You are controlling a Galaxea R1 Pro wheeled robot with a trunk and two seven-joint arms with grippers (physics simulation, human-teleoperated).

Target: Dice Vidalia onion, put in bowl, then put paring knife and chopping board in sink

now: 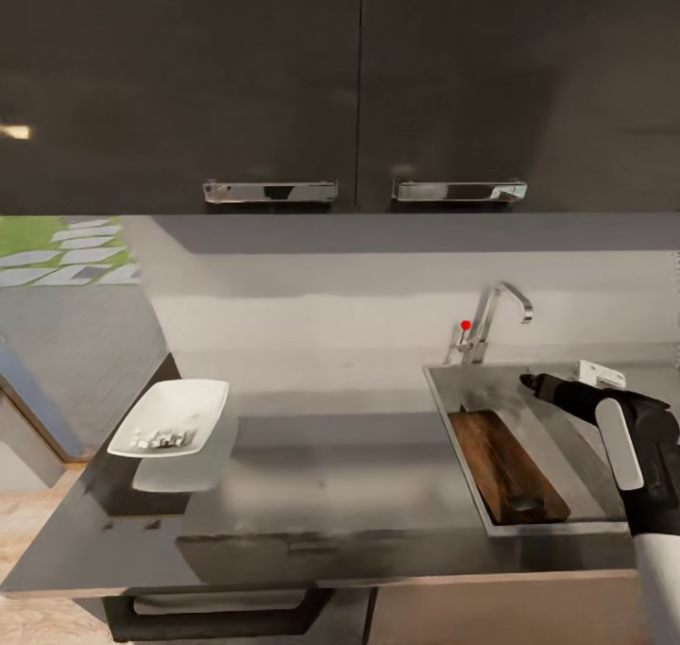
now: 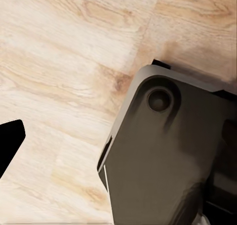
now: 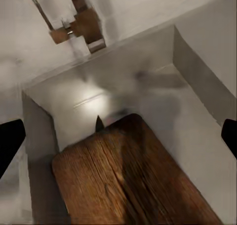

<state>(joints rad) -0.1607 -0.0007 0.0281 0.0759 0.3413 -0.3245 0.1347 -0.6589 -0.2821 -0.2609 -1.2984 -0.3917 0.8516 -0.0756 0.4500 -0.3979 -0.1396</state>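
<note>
Head view: a long dark grey countertop [image 1: 331,494] runs below dark wall cabinets with two chrome handles. At its left end sits the white bowl [image 1: 173,418], holding small pale pieces that look like diced onion. To the right is the steel sink [image 1: 444,390], with a chrome tap [image 1: 491,319] carrying a red knob behind it. The dark wooden chopping board [image 1: 505,466] lies inside the sink, leaning along its left wall. The right gripper [image 1: 534,383] hovers over the far right part of the basin, empty as far as can be seen.

Left wrist view: pale wood-grain floor, with a grey rounded part of the robot's own body [image 2: 168,151] close by. One black fingertip [image 2: 10,141] shows at the edge; how far the left gripper is spread cannot be told.

Right wrist view: looking down into the sink, the two black fingertips [image 3: 11,146] stand wide apart with nothing between them. The board lies below, and a thin dark point at its far edge may be the paring knife [image 3: 98,123] blade, mostly hidden.

The board looks stiff, fairly heavy and not fragile; its long edges would give the firmest hold. The bowl seems breakable and smooth. No writing or brand marks are readable.
</note>
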